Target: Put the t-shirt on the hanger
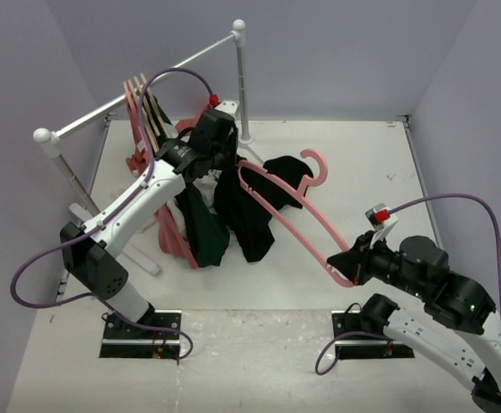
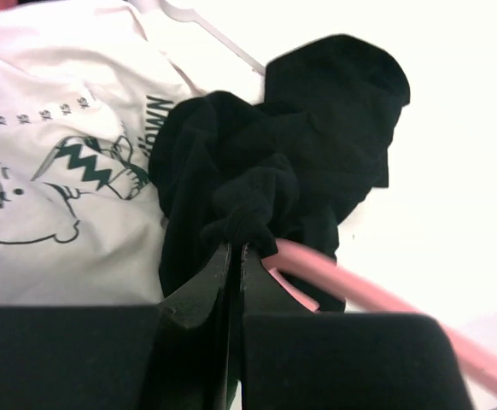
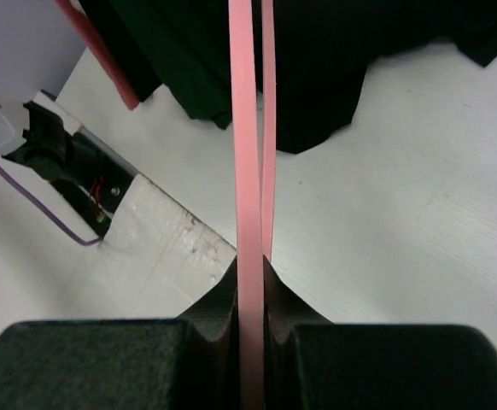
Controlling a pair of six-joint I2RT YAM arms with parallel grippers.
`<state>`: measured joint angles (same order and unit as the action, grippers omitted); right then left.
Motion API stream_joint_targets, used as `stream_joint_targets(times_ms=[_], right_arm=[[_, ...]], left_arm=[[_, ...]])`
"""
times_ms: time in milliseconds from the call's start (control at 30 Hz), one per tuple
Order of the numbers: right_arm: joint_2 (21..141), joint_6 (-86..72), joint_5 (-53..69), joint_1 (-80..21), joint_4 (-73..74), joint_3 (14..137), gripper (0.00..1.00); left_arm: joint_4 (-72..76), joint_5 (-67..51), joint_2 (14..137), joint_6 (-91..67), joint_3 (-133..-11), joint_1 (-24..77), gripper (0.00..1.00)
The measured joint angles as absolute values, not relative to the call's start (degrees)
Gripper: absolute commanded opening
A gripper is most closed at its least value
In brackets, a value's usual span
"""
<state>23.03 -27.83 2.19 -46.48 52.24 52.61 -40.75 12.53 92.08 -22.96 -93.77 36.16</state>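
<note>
light: bright, even, faint soft shadows on table (image 1: pixel 405 198) | top: sharp | left wrist: table blown white, hanger (image 2: pixel 377 295) blurred | right wrist: near fingers (image 3: pixel 95 367) out of focus

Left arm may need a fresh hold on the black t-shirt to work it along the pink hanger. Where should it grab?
Probably the gathered fabric at the t-shirt's top, beside the hanger's far end, coming from the rail side. The rest hangs limp below, so a lower pinch would only stretch it, and the right gripper holds the hanger's near end.
</note>
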Motion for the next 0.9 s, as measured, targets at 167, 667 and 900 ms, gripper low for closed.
stream_joint_targets(times_ms=[167,667,900], right_arm=[[23.3,-27.9,4.3,-46.5,52.4,51.1,0.0],[33.1,-30.3,-5.7,-46.7,50.0,52.4,0.0],[40.9,-32.1,-15.1,-46.9,48.3,58.2,0.0]], left_arm=[[-39.8,7.9,93.4,-23.0,-93.1,35.7,0.0],[-36.9,3.2,91.9,-24.5,-90.8,35.7,0.0],[-38.1,6.5,90.7,-26.2,-96.6,35.7,0.0]])
